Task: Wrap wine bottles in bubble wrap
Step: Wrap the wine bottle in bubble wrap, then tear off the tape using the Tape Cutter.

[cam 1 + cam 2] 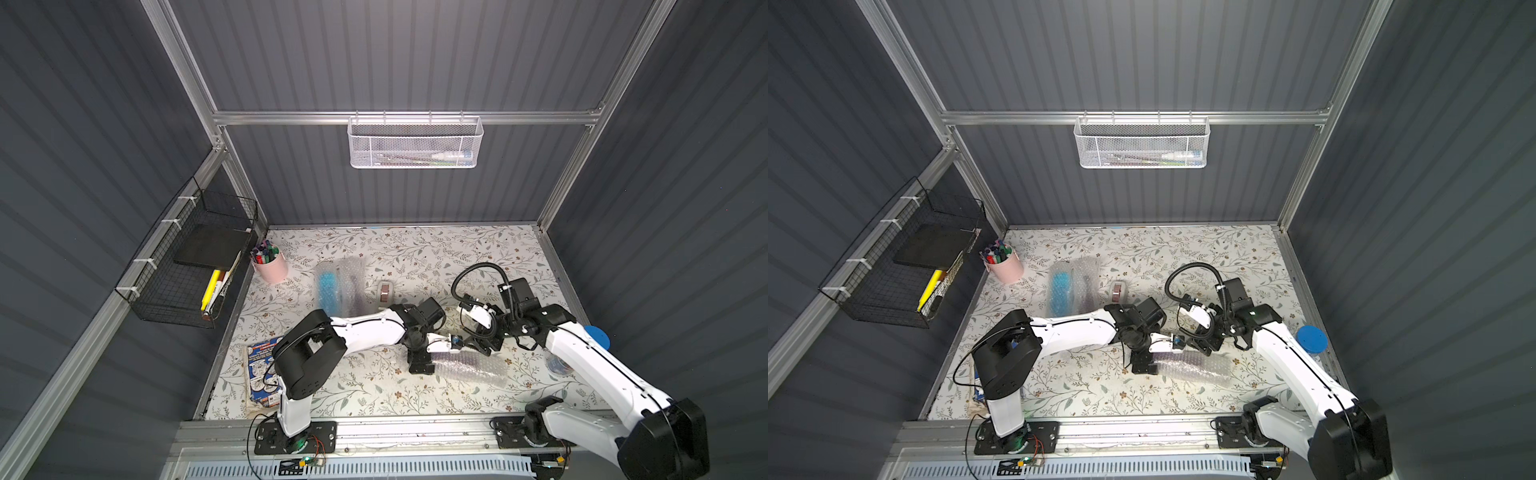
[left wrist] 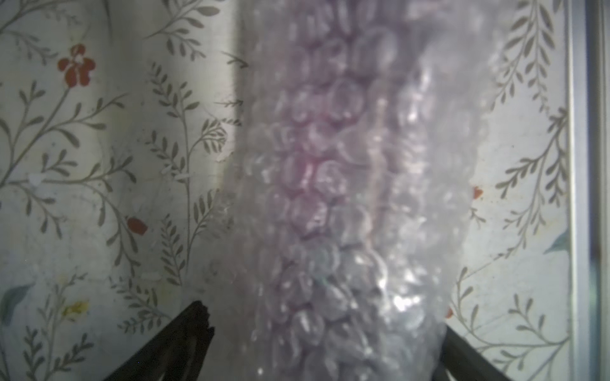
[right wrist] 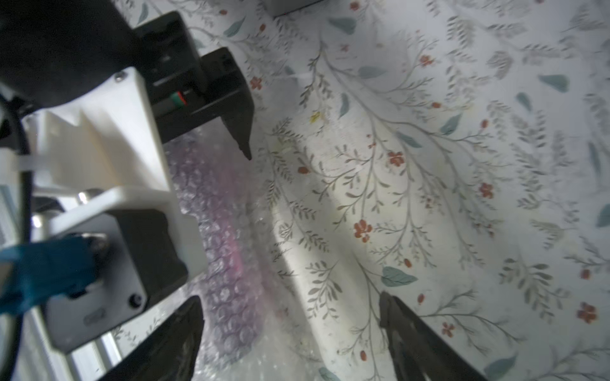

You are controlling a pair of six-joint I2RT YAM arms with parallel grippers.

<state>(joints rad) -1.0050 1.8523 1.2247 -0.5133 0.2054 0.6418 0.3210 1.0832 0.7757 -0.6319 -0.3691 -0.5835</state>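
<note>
Lying flat on the table (image 1: 374,399) near the front, purple bottle (image 2: 307,171) is rolled in bubble wrap (image 1: 469,368), w/ L gripper (image 2: 325,321) spread round its end & R gripper (image 3: 290,300) spread just beside, holding nothing, prob. bc wrapping's done.

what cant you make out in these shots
- Bottle in the near wrap: left wrist view, only a purple tint; bubbles and blur hide cap and label.
- Left gripper: same view, fingers cut off by the frame's edge.
- White basket: both top views, contents too small behind mesh.
- Book: both top views, left arm covers part.
- Jar: in a top view, right arm hides part of it.
</note>
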